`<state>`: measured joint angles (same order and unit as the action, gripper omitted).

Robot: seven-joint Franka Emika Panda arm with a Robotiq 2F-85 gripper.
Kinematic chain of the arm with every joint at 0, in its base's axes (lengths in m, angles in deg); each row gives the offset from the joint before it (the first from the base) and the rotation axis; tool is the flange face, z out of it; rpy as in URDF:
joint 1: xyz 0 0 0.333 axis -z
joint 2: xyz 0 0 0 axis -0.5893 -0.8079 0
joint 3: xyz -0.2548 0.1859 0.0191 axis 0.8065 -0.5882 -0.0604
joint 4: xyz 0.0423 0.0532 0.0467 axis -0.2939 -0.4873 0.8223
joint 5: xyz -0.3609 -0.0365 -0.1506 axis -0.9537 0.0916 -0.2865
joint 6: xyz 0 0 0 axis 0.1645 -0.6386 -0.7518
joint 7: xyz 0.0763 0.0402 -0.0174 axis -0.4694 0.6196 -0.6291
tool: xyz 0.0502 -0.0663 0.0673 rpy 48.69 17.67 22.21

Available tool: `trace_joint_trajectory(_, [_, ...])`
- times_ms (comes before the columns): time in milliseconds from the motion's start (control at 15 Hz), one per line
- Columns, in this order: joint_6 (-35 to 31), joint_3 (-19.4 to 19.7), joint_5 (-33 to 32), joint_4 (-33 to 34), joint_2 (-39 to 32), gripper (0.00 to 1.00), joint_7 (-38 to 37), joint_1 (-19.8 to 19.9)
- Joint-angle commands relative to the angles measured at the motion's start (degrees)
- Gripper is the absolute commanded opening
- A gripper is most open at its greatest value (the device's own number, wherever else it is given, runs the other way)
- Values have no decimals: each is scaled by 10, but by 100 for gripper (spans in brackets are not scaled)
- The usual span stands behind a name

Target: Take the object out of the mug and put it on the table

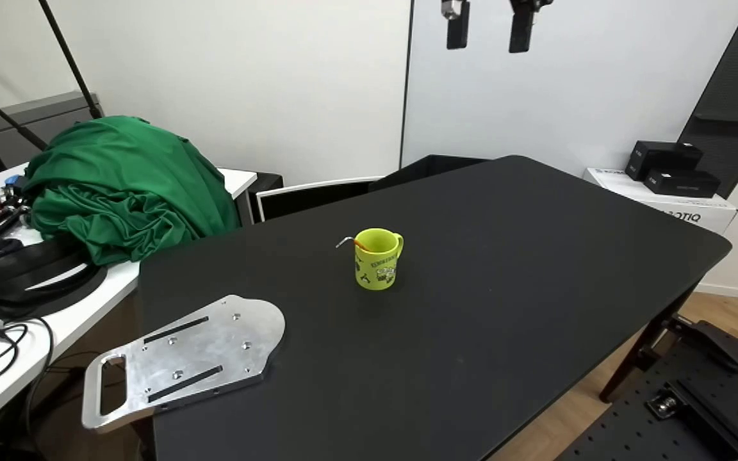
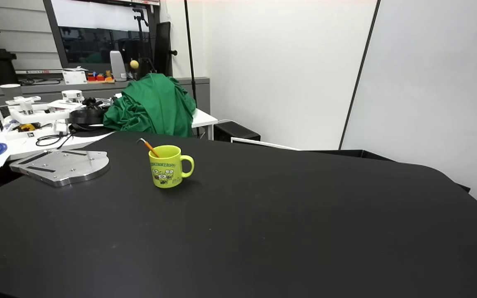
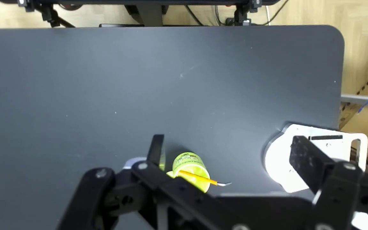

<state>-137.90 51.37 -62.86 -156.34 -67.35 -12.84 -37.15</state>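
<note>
The lime-green mug (image 1: 375,272) stands upright on the black table (image 1: 510,269) in both exterior views (image 2: 165,171). The object (image 1: 360,244), a thin orange stick with a bent metallic tip, leans in the mug with its tip over the rim (image 2: 152,150). Its lower end is hidden inside. In the wrist view the mug (image 3: 187,158) and the stick (image 3: 200,177) show between the fingers, partly covered by the left one. My gripper (image 1: 488,47) is open and empty, high above the table; its fingers are wide apart in the wrist view (image 3: 229,139).
A silver metal plate with a handle (image 1: 215,346) lies at the table's edge near the mug; it also shows in the wrist view (image 3: 286,159). A white desk with a green cloth (image 2: 155,105) and clutter stands beside the table. A white wall (image 1: 266,83) rises behind.
</note>
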Motion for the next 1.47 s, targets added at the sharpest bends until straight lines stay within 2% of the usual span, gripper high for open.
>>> trace_joint_trajectory(0, [0,-13,-40,97,-126,100,66,-24])
trace_joint_trajectory(333, [9,-39,-109,189,-255,100,145,-58])
trace_joint_trajectory(600, [33,-56,-174,236,-321,100,207,-83])
trace_joint_trajectory(800, [43,-65,-222,257,-355,100,273,-96])
trace_joint_trajectory(1400, [12,-77,-388,278,-428,100,491,-120])
